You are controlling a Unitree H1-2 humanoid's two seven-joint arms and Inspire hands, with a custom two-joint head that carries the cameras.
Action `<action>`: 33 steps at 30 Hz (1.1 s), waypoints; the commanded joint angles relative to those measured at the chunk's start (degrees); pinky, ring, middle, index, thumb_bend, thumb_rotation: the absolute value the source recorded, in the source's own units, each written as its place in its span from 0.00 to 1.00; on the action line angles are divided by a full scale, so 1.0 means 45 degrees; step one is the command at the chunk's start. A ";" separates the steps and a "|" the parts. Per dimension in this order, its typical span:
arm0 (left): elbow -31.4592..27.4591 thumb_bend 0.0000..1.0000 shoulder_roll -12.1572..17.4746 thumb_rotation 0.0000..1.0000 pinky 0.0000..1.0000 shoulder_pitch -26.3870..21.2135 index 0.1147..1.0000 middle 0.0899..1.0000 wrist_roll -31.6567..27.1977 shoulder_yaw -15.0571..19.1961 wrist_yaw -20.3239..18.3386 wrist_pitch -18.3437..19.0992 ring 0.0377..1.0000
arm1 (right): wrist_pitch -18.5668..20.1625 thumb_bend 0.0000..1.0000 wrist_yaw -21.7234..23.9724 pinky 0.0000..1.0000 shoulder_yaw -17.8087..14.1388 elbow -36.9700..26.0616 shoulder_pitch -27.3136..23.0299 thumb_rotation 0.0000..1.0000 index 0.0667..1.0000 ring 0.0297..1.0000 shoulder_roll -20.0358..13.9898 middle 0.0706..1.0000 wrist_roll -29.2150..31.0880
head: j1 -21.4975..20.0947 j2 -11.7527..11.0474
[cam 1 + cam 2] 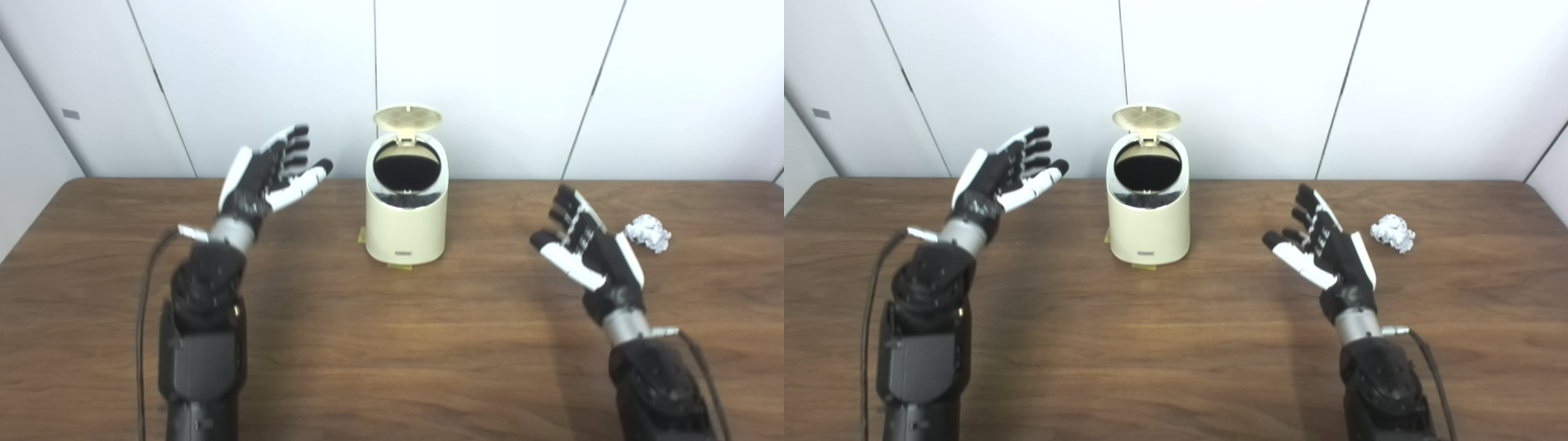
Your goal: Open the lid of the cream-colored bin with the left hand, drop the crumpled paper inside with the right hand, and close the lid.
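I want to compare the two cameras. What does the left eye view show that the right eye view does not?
Only the left eye view: nearly nothing extra; its table is cut off at the right edge.
Only the right eye view: the table's far right corner and more wall beyond it.
Both: the bin with its lid up, the paper on the table, left robot hand and right robot hand open.

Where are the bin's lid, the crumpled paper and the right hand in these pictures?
lid (408, 118), left eye view, middle of its raised underside.
crumpled paper (648, 233), left eye view, centre of the ball.
right hand (1326, 248), right eye view, middle of the open hand.
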 commanded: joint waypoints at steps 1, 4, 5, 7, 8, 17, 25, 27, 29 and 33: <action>-0.0397 0.53 -0.0067 0.67 0.87 -0.0096 0.99 0.93 -0.0947 0.0082 0.0695 -0.0791 0.89 | -0.0334 0.77 -0.0323 0.83 0.0019 -0.0247 -0.0785 0.33 0.86 0.88 -0.0607 0.90 -0.0912 | -0.0050 0.0144; -0.0575 0.56 -0.0118 0.75 0.90 0.0529 0.99 0.94 -0.1536 -0.0170 0.1073 -0.0857 0.91 | -0.0169 0.77 -0.0507 0.79 0.0077 -0.0124 -0.1193 0.27 0.85 0.86 -0.1345 0.89 -0.2013 | -0.0114 0.0246; -0.0573 0.57 -0.0131 0.79 0.91 0.0711 0.99 0.95 -0.1738 -0.0227 0.1178 -0.0831 0.93 | 0.0030 0.80 -0.0561 0.74 0.0134 -0.0095 -0.1349 0.25 0.84 0.84 -0.1666 0.87 -0.2534 | -0.0198 0.0263; -0.0461 0.59 -0.0162 0.81 0.92 0.1009 0.99 0.95 -0.2206 -0.0271 0.1393 -0.0842 0.94 | 0.0339 0.81 -0.0649 0.69 0.0361 0.0055 -0.1670 0.22 0.83 0.82 -0.2368 0.87 -0.3726 | -0.0381 0.0281; -0.0398 0.60 -0.0148 0.82 0.93 0.1146 0.99 0.96 -0.2421 -0.0288 0.1478 -0.0878 0.94 | 0.0190 0.82 -0.0694 0.68 0.0442 0.0207 -0.1816 0.21 0.82 0.82 -0.2694 0.89 -0.4120 | -0.0652 0.0298; 0.0338 0.54 0.0363 0.93 0.98 0.1869 1.00 0.99 -0.3432 -0.0712 0.1929 -0.1628 0.98 | 0.0550 0.91 0.0040 0.82 0.1252 0.0772 -0.3013 0.15 0.77 0.84 -0.5032 0.82 -0.6432 | -0.2612 0.0252; 0.0567 0.52 0.0742 0.91 1.00 0.2021 1.00 0.99 -0.3857 -0.0953 0.2134 -0.1556 0.99 | 0.3148 0.91 0.1677 0.77 0.1831 0.0250 -0.3711 0.08 0.78 0.85 -0.6152 0.84 -0.8229 | -0.4336 0.0020; 0.0665 0.53 0.0936 0.91 1.00 0.2014 1.00 0.99 -0.3937 -0.0991 0.2116 -0.1606 0.99 | 0.3325 0.90 0.1895 0.80 0.1926 0.0395 -0.3831 0.09 0.78 0.85 -0.6291 0.84 -0.8360 | -0.4770 -0.0077; 0.0708 0.53 0.1093 0.90 1.00 0.2003 1.00 1.00 -0.4084 -0.1017 0.2040 -0.1643 1.00 | 0.3548 0.89 0.2137 0.79 0.1952 0.0666 -0.4007 0.09 0.79 0.86 -0.6394 0.85 -0.8381 | -0.4936 -0.0120; 0.0779 0.49 0.1432 0.91 1.00 0.2010 1.00 1.00 -0.4250 -0.1142 0.1901 -0.1976 1.00 | 0.3283 0.91 0.2402 0.76 0.2219 0.1563 -0.4424 0.07 0.78 0.86 -0.6676 0.85 -0.8499 | -0.5226 -0.0208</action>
